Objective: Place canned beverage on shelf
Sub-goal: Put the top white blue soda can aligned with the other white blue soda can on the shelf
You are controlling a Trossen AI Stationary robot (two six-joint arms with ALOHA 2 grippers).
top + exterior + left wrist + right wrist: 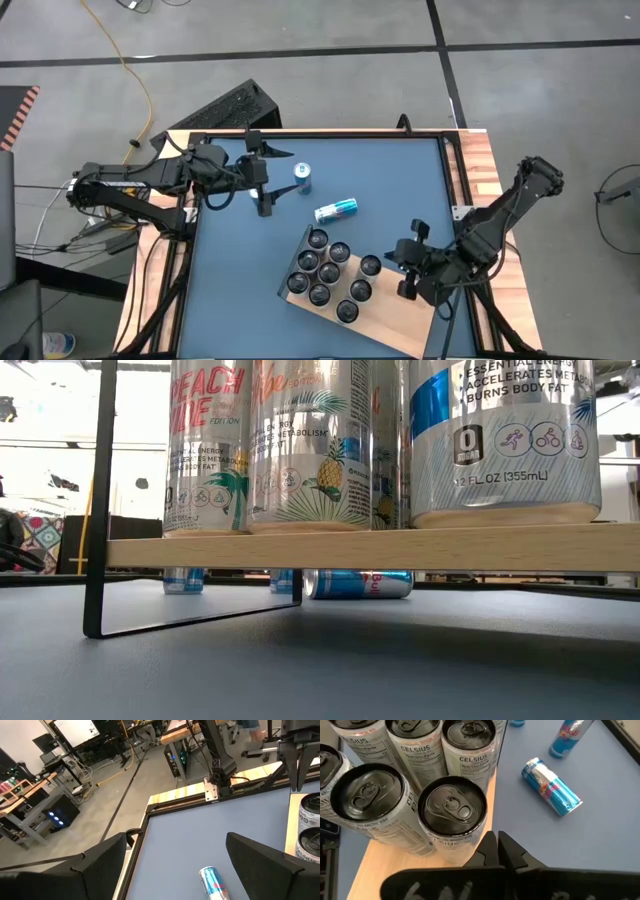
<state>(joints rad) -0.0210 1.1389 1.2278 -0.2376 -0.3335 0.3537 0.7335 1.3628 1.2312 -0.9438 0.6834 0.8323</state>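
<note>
Blue table (390, 180) is carrying a light wooden shelf (385, 320) set at an angle near its front edge, with about nine tall cans (330, 272) standing upright on it. Lying on its side just beyond the shelf is a blue and silver can (336, 209), and another small can (302, 174) is standing upright near it. Left gripper (262, 183) is hovering just beside the upright can with its fingers spread apart, holding nothing. Right gripper (408, 270) is sitting by the shelf's right end, its fingers (496, 851) pinched together and empty, close to the nearest tall can (454, 815).
</note>
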